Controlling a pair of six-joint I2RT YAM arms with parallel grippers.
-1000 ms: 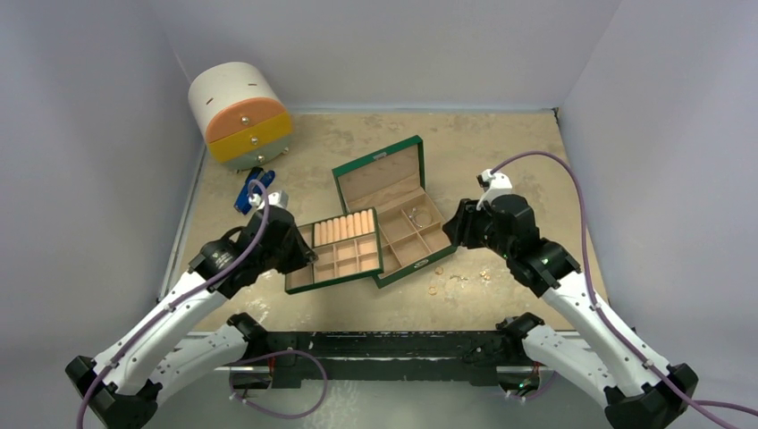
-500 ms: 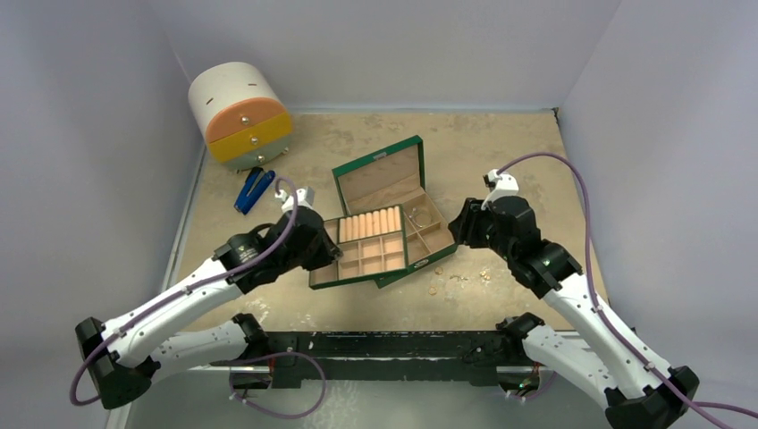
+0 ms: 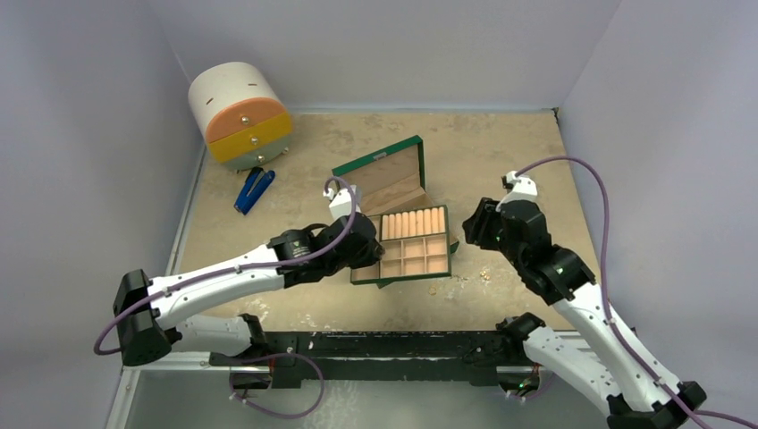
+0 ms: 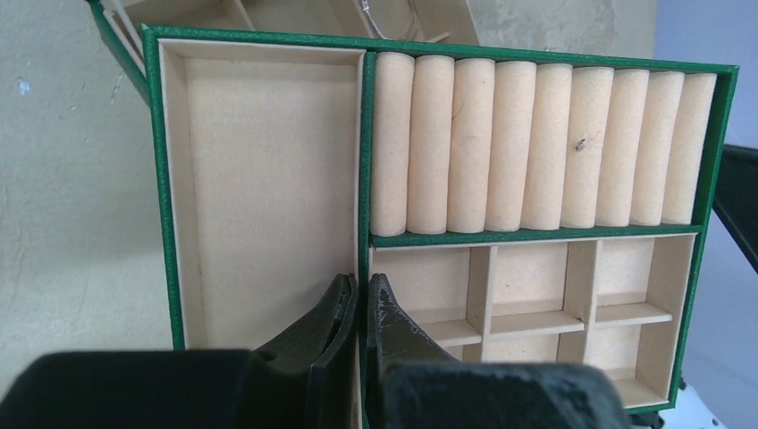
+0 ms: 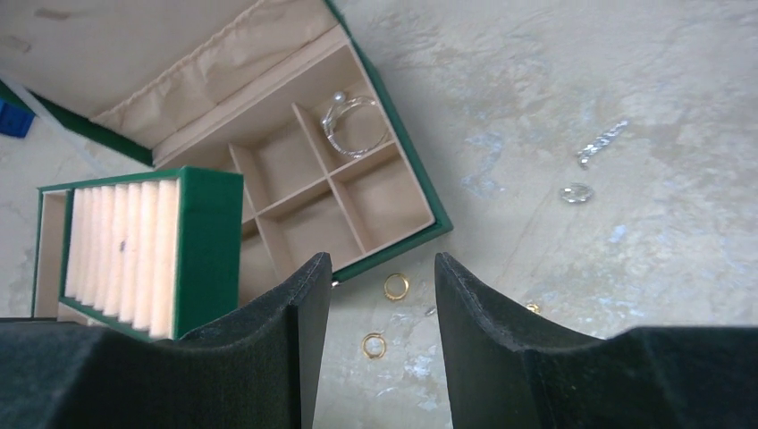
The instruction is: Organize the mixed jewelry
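Green tray [image 4: 163,179], beige lining; gold rings [image 5: 396,286]; one apparently silver piece [image 5: 577,192].

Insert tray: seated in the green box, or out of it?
Out. The left gripper grips the tray by its divider; it hangs askew over the green box, lower compartments showing.
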